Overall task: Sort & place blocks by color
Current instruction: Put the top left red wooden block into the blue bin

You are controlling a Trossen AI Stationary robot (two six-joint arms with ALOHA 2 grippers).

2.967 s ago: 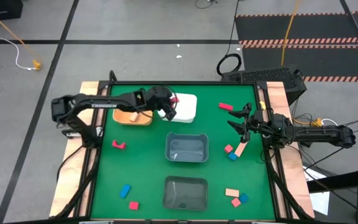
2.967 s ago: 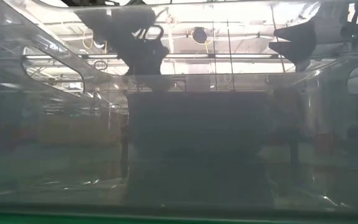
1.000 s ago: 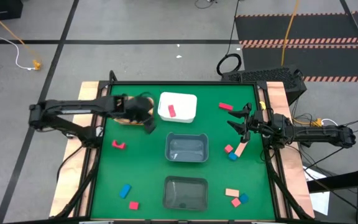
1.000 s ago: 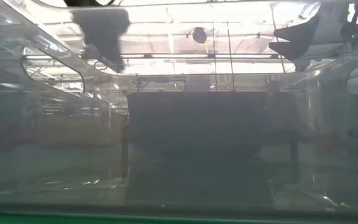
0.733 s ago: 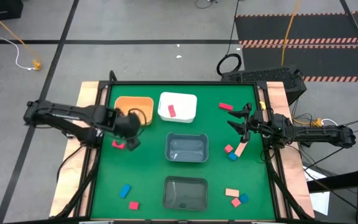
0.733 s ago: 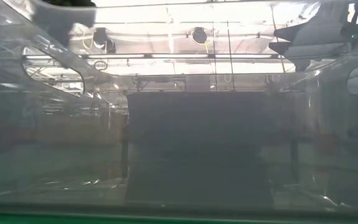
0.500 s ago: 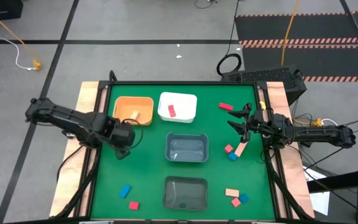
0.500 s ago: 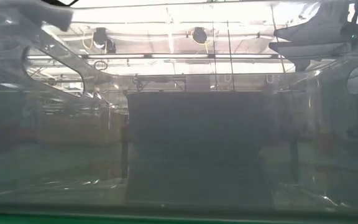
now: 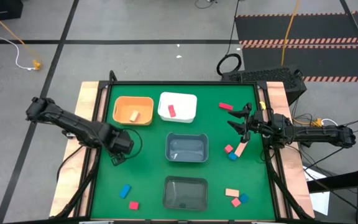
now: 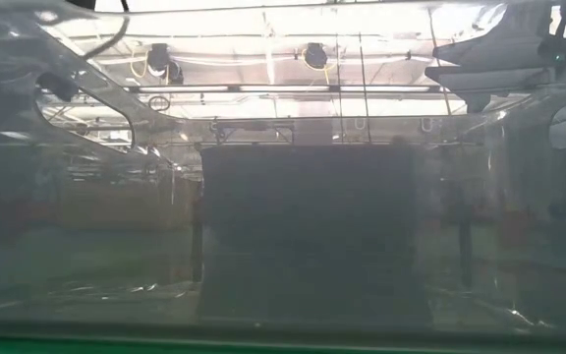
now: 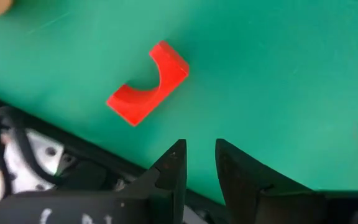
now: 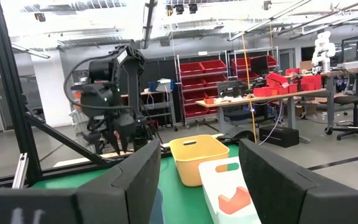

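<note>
My left gripper [image 9: 118,150] hangs low over the table's left side, open by a narrow gap [image 11: 199,155]. A red arch-shaped block [image 11: 148,84] lies flat on the green mat just ahead of its fingertips, untouched; in the high view the gripper hides it. One red block [image 9: 171,111] lies in the white bin [image 9: 188,99] and a tan one [image 9: 135,116] in the orange bin [image 9: 120,102]. My right gripper [image 9: 240,117] waits open at the right side, beside two red blocks [image 9: 225,106].
Two grey bins [image 9: 187,138] [image 9: 186,182] stand in the table's middle. Salmon and blue blocks [image 9: 234,151] lie by the right gripper, more [image 9: 236,198] near the near-right corner, and a blue [image 9: 125,190] and a red one [image 9: 133,205] near-left. The low view looks through a clear bin wall.
My left gripper has swung from over the white bin toward the table's near edge and down, and now sits over the red arch block on the mat. The right arm has kept still.
</note>
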